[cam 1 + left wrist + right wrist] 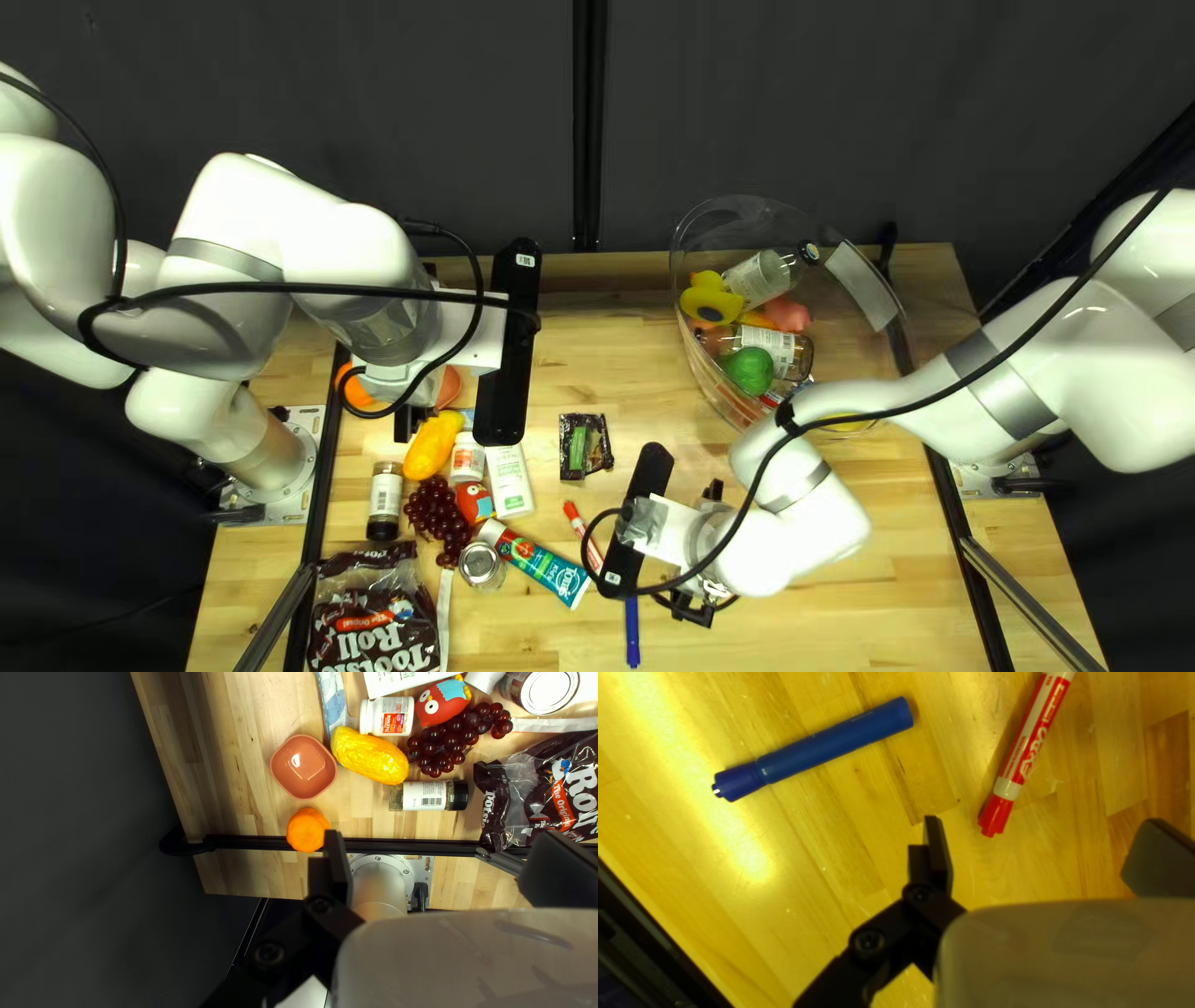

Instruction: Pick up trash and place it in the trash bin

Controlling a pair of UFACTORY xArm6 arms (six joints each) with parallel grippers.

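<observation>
A clear round bin (712,376) holding bottles, a yellow duck and a green ball stands at the upper right of the top left view. A dark crumpled wrapper (584,446) lies mid-table. My left gripper (406,423) hangs over the table's left side; in its wrist view the left gripper (436,852) is open, an orange lump (308,830) near one finger. My right gripper (688,607) is low over the front, its tips hidden there; in its wrist view the right gripper (1039,837) is open, with a red marker (1031,743) and a blue marker (831,746) ahead of it.
Left of the wrapper are a toothpaste tube (538,563), a can (481,566), grapes (438,517), a spice jar (385,500) and a candy bag (371,619). A pink bowl (303,767) sits beside a yellow lump (370,755). Black rails edge the table's sides.
</observation>
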